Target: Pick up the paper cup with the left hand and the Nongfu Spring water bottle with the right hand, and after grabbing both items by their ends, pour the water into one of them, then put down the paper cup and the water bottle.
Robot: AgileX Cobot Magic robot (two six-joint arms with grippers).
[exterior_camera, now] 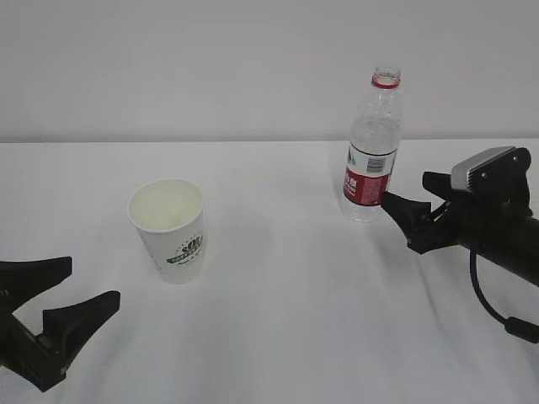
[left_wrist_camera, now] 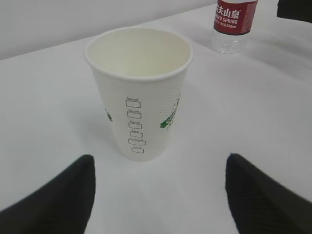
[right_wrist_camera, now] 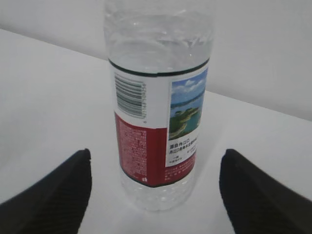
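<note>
The paper cup (exterior_camera: pixel 168 231) stands upright and empty on the white table, left of centre, with its green logo facing the front. My left gripper (exterior_camera: pixel 91 282) hovers open at the near left, short of it. In the left wrist view the cup (left_wrist_camera: pixel 139 92) sits just ahead of the spread left gripper (left_wrist_camera: pixel 160 163). The Nongfu Spring water bottle (exterior_camera: pixel 370 151) stands uncapped at the right rear. My right gripper (exterior_camera: pixel 407 189) is open beside its label. In the right wrist view the bottle (right_wrist_camera: pixel 158 122) stands between the wide fingers of the right gripper (right_wrist_camera: pixel 156 152), untouched. What looks like a water surface shows above the label.
A white table (exterior_camera: pixel 286 337) carries everything, and a plain wall (exterior_camera: pixel 210 67) rises behind its far edge. The bottle's lower part (left_wrist_camera: pixel 233 24) shows at the top right of the left wrist view. A cable (exterior_camera: pixel 488 299) hangs under the right arm.
</note>
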